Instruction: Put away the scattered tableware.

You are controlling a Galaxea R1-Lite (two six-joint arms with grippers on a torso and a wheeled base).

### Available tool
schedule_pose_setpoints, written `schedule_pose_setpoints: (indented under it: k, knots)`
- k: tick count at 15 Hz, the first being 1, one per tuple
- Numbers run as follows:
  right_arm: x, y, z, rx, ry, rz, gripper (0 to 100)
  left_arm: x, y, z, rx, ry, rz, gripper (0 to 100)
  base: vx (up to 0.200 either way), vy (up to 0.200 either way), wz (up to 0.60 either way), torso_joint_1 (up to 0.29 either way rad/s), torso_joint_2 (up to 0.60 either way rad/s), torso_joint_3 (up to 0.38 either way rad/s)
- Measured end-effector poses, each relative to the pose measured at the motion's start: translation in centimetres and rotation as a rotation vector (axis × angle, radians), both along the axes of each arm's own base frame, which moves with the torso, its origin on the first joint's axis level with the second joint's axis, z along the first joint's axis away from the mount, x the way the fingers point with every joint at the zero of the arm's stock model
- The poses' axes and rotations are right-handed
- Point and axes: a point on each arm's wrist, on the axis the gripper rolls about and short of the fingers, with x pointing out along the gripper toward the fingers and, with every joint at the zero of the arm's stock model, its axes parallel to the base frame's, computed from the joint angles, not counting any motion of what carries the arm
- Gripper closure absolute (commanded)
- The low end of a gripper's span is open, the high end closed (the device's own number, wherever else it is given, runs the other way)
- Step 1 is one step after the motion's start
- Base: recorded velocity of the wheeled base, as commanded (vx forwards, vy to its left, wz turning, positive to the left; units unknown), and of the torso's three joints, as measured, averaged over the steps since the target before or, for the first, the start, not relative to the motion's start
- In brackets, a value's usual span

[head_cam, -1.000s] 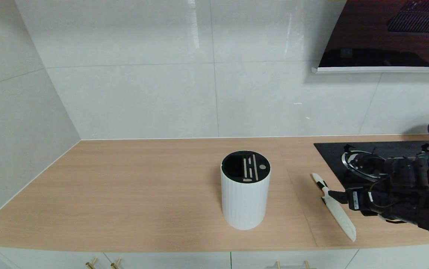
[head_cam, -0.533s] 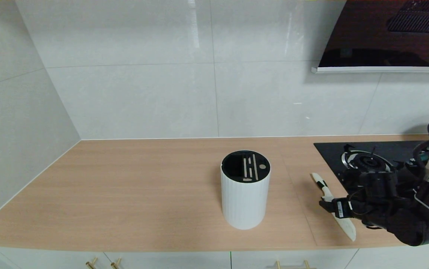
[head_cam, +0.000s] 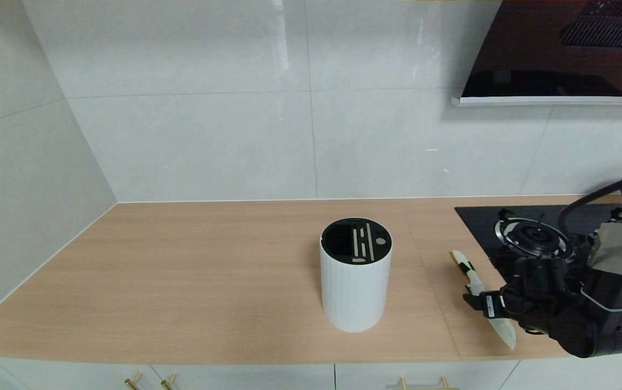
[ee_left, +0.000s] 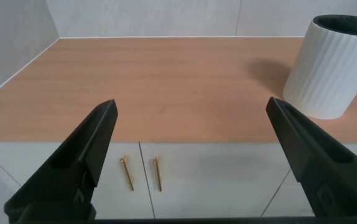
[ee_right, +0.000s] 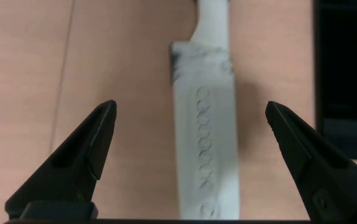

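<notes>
A white kitchen knife with a white and black handle and a dimpled blade [head_cam: 469, 273] lies flat on the light wooden countertop [head_cam: 208, 281]. It sits between a white ribbed cylindrical knife holder [head_cam: 355, 287] and a black glass gas hob [head_cam: 478, 227]. Its handle points toward the tiled wall, and its tip points toward the counter's front edge and stops just short of it. The knife is well apart from the holder and just beside the near corner of the hob.

The right gripper [head_cam: 483, 304] hangs over the middle of the knife. In the right wrist view the knife [ee_right: 206, 143] runs lengthwise between the two black fingers [ee_right: 79, 168] of the right gripper [ee_right: 190, 112]. The fingers are spread wide, with bare counter on either side of the blade — nothing is grasped. Whether the fingertips touch the counter cannot be told.

The holder stands upright near the middle of the counter, and its black top is cut with narrow slots and one larger opening.

The left gripper [ee_left: 191, 109] is low, in front of the counter's front edge, with its fingers released and far apart. Beyond it are the holder [ee_left: 331, 68] and white cabinet doors with thin gold handles [ee_left: 141, 174].
</notes>
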Motion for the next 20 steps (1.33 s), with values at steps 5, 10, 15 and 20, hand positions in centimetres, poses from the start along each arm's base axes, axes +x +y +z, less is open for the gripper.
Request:
schedule_pose_setpoints:
  k: [5, 10, 15, 20]
  knots:
    - [0.5, -0.1, -0.9, -0.007, -0.02, -0.015, 0, 0.0, 0.0, 0.0, 0.0, 0.0, 0.0, 0, 0.0, 0.0, 0.0, 0.0, 0.0, 0.0]
    - [1.3, 0.0, -1.7, -0.004, -0.065, -0.014, 0, 0.0, 0.0, 0.0, 0.0, 0.0, 0.001, 0, 0.0, 0.0, 0.0, 0.0, 0.0, 0.0]
    - [1.7, 0.1, -2.4, 0.0, -0.063, -0.012, 0, 0.0, 0.0, 0.0, 0.0, 0.0, 0.0, 0, 0.0, 0.0, 0.0, 0.0, 0.0, 0.0]
    - [1.8, 0.1, -2.7, 0.004, -0.059, -0.01, 0, 0.0, 0.0, 0.0, 0.0, 0.0, 0.0, 0, 0.0, 0.0, 0.0, 0.0, 0.0, 0.0]
